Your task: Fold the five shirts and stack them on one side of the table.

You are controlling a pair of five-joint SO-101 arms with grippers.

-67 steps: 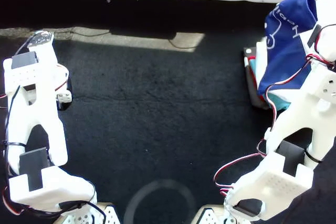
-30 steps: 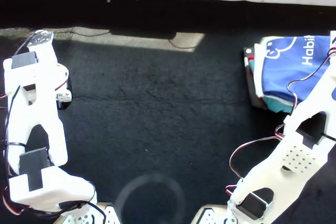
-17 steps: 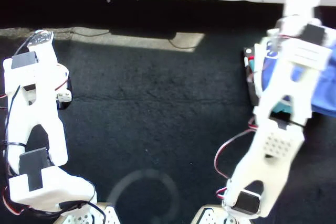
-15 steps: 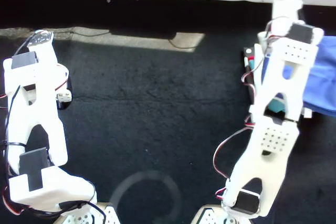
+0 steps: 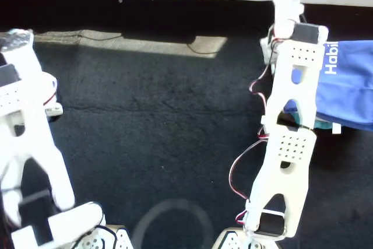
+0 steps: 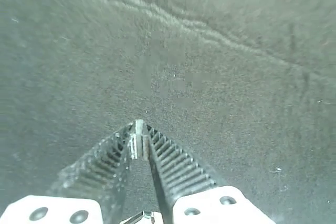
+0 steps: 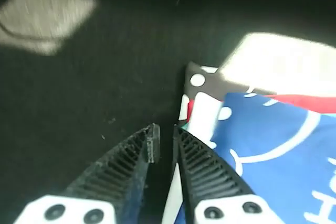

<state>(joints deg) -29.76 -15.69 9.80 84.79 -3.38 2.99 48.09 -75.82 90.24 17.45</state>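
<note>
High view: a folded blue cotton shirt with white print (image 5: 349,94) lies at the right edge of the black cloth-covered table (image 5: 163,121), with the white right arm (image 5: 291,121) stretched across its inner edge. Left wrist view: left gripper (image 6: 139,132) closed, empty, above the cloth. Right wrist view: right gripper (image 7: 164,142) narrowly parted, empty, just beside the corner of the shirt stack (image 7: 202,106)
</note>
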